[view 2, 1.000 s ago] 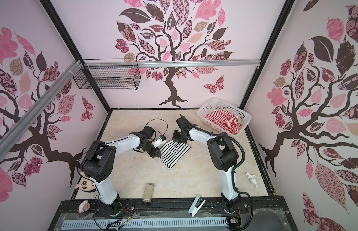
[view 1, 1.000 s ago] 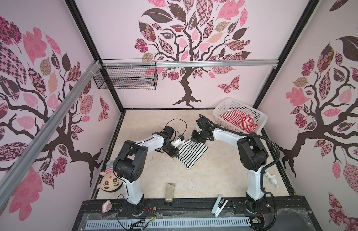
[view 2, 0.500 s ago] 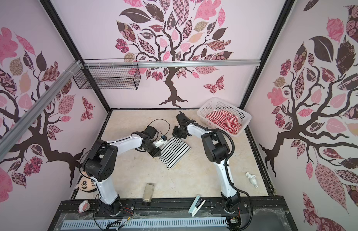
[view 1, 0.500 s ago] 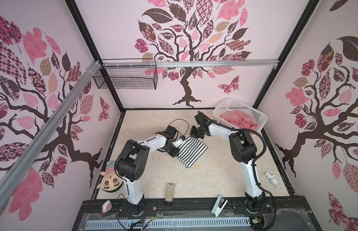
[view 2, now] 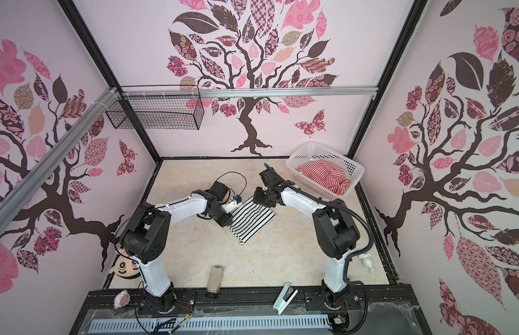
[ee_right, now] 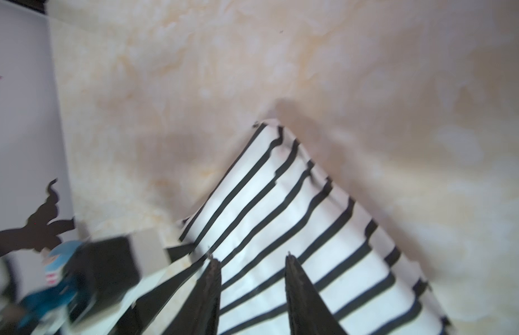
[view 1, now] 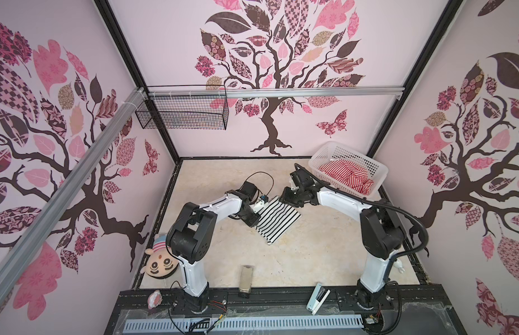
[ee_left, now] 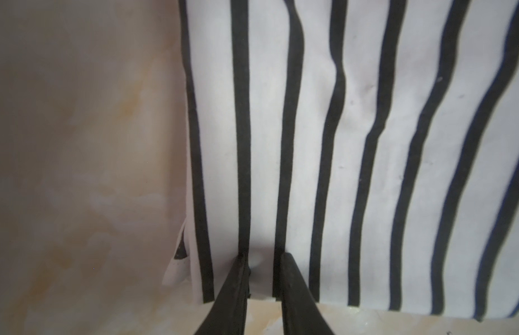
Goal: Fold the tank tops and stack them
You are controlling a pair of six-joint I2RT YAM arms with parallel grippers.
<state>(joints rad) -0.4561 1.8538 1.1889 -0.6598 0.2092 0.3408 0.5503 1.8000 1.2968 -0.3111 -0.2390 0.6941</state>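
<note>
The black-and-white tank top (view 1: 277, 220) (view 2: 251, 220) lies folded flat on the table in both top views. My left gripper (view 1: 261, 207) (view 2: 235, 207) is at its left edge. In the left wrist view the gripper (ee_left: 262, 259) is part open at the edge of the striped cloth (ee_left: 368, 145). My right gripper (view 1: 283, 200) (view 2: 257, 200) is at the top's far corner. In the right wrist view it (ee_right: 252, 261) stands open just above the cloth (ee_right: 296, 220). The red-and-white tank top (view 1: 347, 175) (view 2: 325, 175) lies crumpled in the white basket (view 1: 380, 171) (view 2: 359, 170).
The basket stands at the back right corner. A black wire basket (view 1: 183, 114) hangs on the back wall. At the front lie a plush head (view 1: 159, 262), a brown block (view 1: 246, 278), a white stapler-like thing (view 1: 317, 297) and a small white figure (view 1: 400, 265).
My right gripper has opened from shut and let go of the top's far corner. The left gripper has stayed at the left edge.
</note>
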